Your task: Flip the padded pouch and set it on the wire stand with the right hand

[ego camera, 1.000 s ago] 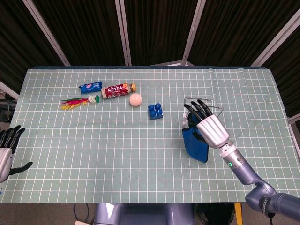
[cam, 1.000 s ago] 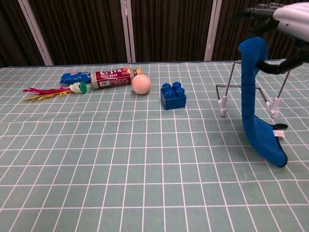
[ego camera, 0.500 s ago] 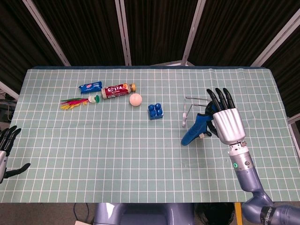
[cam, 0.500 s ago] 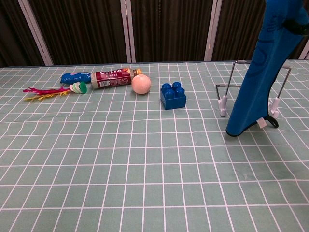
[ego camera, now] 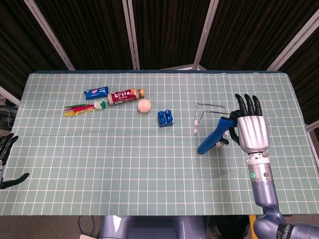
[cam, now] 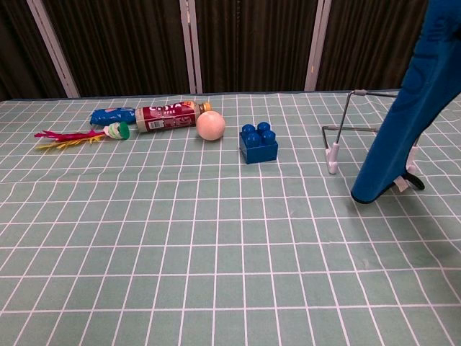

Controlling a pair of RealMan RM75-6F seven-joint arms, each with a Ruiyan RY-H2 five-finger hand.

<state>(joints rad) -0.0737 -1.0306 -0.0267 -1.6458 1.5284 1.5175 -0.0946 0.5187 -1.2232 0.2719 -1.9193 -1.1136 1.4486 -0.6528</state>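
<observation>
Over the last second the right hand (ego camera: 251, 133) has swung to the right and up, carrying the blue pouch (ego camera: 215, 138) from a low hang in front of the wire stand (ego camera: 212, 113) to a raised, slanted hold just beside it. The hand grips the pouch by its upper end, and the lower tip hangs clear of the desk (ego camera: 149, 169). The flip looks largely done; lowering onto the stand remains. The left hand (ego camera: 6, 162), at the desk's edge, is empty with fingers apart.
</observation>
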